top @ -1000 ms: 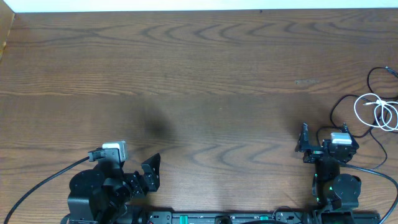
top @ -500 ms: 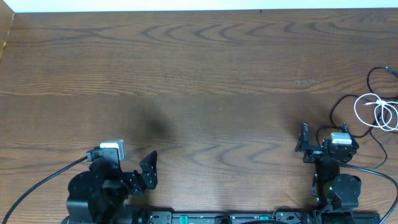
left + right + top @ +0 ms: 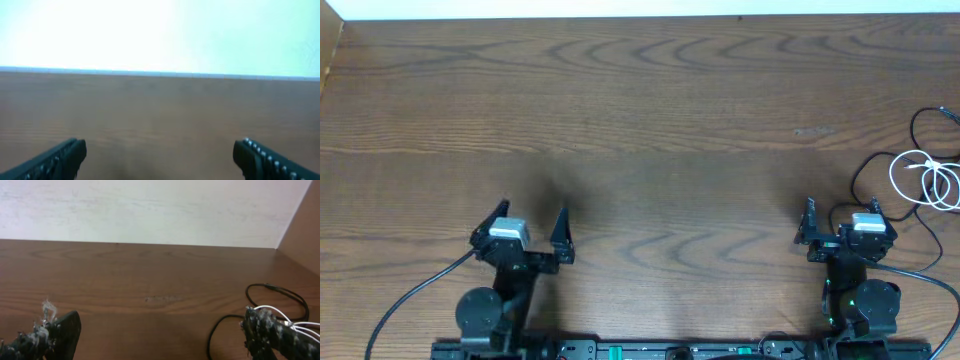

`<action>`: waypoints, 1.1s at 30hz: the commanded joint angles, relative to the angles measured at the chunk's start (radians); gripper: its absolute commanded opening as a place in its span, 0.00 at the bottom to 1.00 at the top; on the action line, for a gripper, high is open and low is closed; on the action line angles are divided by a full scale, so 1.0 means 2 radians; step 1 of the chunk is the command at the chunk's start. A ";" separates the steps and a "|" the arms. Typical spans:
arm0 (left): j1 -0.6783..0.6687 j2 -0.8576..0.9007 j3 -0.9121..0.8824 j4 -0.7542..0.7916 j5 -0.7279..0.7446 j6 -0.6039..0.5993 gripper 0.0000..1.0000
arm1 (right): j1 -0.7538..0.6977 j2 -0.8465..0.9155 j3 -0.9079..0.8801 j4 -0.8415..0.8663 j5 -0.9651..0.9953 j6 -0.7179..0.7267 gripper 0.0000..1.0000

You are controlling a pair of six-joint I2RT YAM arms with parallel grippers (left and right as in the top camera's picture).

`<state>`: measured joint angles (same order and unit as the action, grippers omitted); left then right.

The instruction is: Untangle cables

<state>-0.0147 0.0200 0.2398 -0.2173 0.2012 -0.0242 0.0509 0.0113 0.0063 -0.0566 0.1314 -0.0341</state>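
The white cable (image 3: 932, 181) lies coiled at the table's right edge, crossed with the black cable (image 3: 868, 172), which loops around it and runs on toward the far right. Both show in the right wrist view, the black cable (image 3: 281, 291) as a loop and the white cable (image 3: 286, 318) partly behind my right finger. My right gripper (image 3: 842, 208) is open and empty, just left of the cables and apart from them; it also shows in the right wrist view (image 3: 160, 336). My left gripper (image 3: 533, 211) is open and empty at the near left, far from the cables; it also shows in the left wrist view (image 3: 160, 157).
The wooden table (image 3: 640, 120) reaches to a white wall at the back. A side wall (image 3: 305, 230) stands at the right, close to the cables. Thick black arm cables (image 3: 405, 300) trail off near the front edge.
The left arm has levelled out from a tilted pose and now points its open gripper toward the far edge. The right arm and cables have not moved.
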 commanded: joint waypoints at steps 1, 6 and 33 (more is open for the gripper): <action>0.002 -0.009 -0.050 0.087 -0.002 0.009 0.98 | 0.001 -0.003 0.000 -0.002 0.006 -0.004 0.99; 0.002 -0.009 -0.107 0.191 -0.002 0.018 0.98 | 0.001 -0.003 0.000 -0.002 0.006 -0.004 0.99; 0.002 -0.009 -0.118 0.083 -0.004 0.076 0.98 | 0.001 -0.003 0.000 -0.002 0.006 -0.004 0.99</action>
<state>-0.0147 0.0101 0.0120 -0.0040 0.1810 0.1097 0.0509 0.0113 0.0063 -0.0574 0.1318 -0.0341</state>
